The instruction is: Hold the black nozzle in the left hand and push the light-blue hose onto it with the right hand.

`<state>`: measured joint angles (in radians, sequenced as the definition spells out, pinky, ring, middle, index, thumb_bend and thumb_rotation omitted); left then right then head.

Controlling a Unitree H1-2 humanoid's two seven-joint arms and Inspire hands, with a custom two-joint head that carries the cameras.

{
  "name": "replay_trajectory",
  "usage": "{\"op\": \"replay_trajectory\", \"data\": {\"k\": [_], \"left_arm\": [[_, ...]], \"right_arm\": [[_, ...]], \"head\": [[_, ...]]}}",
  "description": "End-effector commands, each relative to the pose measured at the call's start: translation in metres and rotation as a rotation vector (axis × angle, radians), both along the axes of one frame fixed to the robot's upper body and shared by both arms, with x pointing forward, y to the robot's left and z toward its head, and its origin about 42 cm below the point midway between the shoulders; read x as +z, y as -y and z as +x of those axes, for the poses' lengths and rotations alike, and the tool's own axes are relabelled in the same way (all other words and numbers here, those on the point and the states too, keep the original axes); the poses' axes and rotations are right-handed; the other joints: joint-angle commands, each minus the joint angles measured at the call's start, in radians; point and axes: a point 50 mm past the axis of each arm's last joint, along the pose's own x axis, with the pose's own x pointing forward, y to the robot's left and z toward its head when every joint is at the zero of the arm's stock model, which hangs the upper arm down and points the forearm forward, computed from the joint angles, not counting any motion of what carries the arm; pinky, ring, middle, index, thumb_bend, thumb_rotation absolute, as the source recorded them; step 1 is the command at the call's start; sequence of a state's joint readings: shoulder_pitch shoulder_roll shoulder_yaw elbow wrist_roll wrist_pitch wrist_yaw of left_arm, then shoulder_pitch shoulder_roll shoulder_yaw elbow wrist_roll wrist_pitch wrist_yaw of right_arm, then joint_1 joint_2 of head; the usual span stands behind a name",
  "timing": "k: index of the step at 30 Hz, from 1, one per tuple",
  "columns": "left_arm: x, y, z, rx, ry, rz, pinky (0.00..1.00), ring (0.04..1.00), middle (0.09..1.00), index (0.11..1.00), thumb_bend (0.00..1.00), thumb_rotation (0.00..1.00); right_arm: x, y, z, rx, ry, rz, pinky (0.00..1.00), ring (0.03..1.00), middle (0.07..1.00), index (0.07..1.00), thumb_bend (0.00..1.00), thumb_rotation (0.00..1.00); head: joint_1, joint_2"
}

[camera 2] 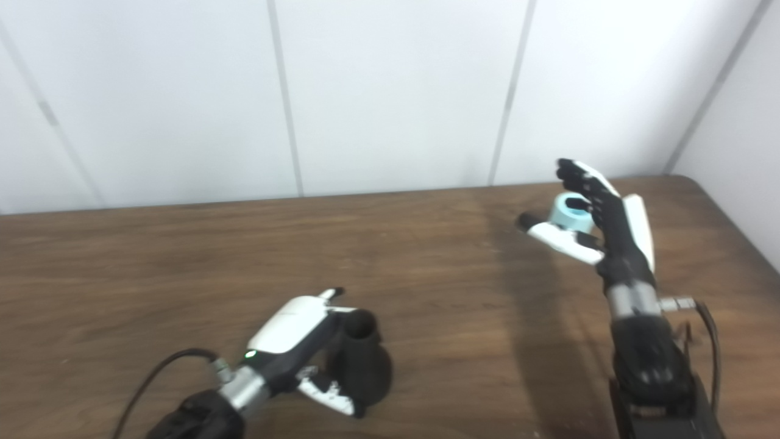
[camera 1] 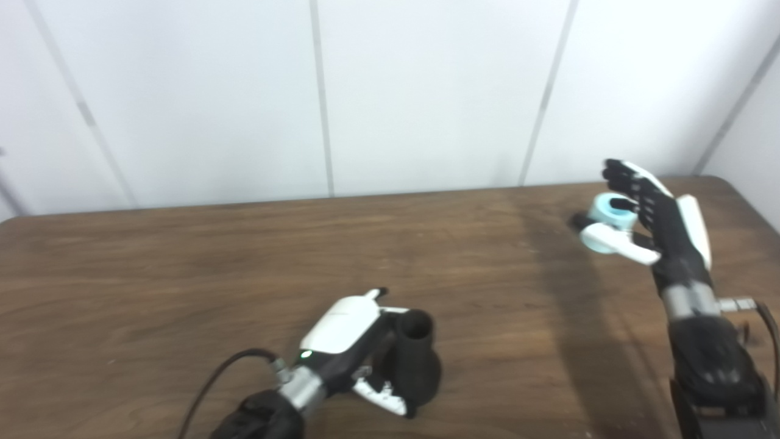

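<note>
The black nozzle (camera 1: 415, 361) stands upright on the brown table (camera 1: 183, 274), narrow open end up, near the front middle. My left hand (camera 1: 344, 332) is wrapped round it from the left, fingers behind it and thumb across its flared base. Far right, the short light-blue hose (camera 1: 609, 214) stands near the table's back edge. My right hand (camera 1: 657, 224) is beside it, fingers slightly bent and reaching up and to the left above and behind it and the thumb lying in front of its lower part. The fingers are not curled on the hose.
White wall panels rise right behind the table. The table's rounded right corner (camera 1: 740, 186) lies just past the right hand. A black cable (camera 1: 219, 372) trails from the left wrist. Bare wood lies between the two hands.
</note>
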<state>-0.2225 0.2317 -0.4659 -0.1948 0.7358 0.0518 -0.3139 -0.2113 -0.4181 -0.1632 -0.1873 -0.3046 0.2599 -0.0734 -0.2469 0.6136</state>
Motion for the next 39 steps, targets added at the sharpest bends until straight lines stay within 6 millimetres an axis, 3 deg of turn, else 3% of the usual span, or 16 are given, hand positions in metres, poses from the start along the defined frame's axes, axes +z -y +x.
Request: {"op": "replay_trajectory", "data": {"k": [1, 10, 14, 20, 25, 33, 39], "left_arm": [[-0.011, -0.015, 0.000, 0.019, -0.018, 0.041, 1.00, 0.649, 0.477, 0.497, 0.52, 0.00], [-0.014, -0.034, 0.002, 0.024, -0.007, 0.071, 1.00, 0.639, 0.468, 0.504, 0.52, 0.00], [-0.013, -0.041, 0.003, 0.022, 0.004, 0.080, 1.00, 0.639, 0.462, 0.508, 0.52, 0.00], [-0.016, -0.049, 0.006, 0.021, 0.001, 0.071, 1.00, 0.640, 0.472, 0.500, 0.52, 0.00], [-0.017, -0.053, 0.008, 0.016, -0.002, 0.071, 1.00, 0.642, 0.481, 0.492, 0.52, 0.00], [-0.013, -0.058, 0.008, 0.007, 0.005, 0.060, 1.00, 0.640, 0.477, 0.495, 0.52, 0.00], [-0.015, -0.057, 0.007, 0.005, 0.001, 0.054, 1.00, 0.640, 0.478, 0.494, 0.52, 0.00]], "right_arm": [[0.025, 0.004, 0.009, -0.008, 0.064, -0.084, 0.76, 0.835, 0.828, 0.820, 0.81, 0.38], [0.043, 0.020, 0.029, -0.081, -0.014, -0.340, 0.87, 0.884, 0.850, 0.817, 0.81, 0.32], [0.047, 0.026, 0.043, -0.103, -0.066, -0.395, 0.83, 0.901, 0.854, 0.817, 0.83, 0.29], [0.052, 0.029, 0.066, -0.132, -0.132, -0.463, 0.92, 0.918, 0.864, 0.831, 0.85, 0.29], [0.053, 0.031, 0.085, -0.147, -0.207, -0.480, 0.93, 0.926, 0.878, 0.838, 0.88, 0.27], [0.053, 0.028, 0.108, -0.153, -0.322, -0.502, 0.89, 0.912, 0.890, 0.854, 0.91, 0.21], [0.050, 0.026, 0.123, -0.137, -0.397, -0.547, 0.77, 0.868, 0.884, 0.859, 0.89, 0.17]], "head": [[-0.019, -0.004], [-0.116, -0.020], [-0.159, -0.027], [-0.204, -0.030], [-0.214, -0.031], [-0.223, -0.037], [-0.213, -0.037]]}}
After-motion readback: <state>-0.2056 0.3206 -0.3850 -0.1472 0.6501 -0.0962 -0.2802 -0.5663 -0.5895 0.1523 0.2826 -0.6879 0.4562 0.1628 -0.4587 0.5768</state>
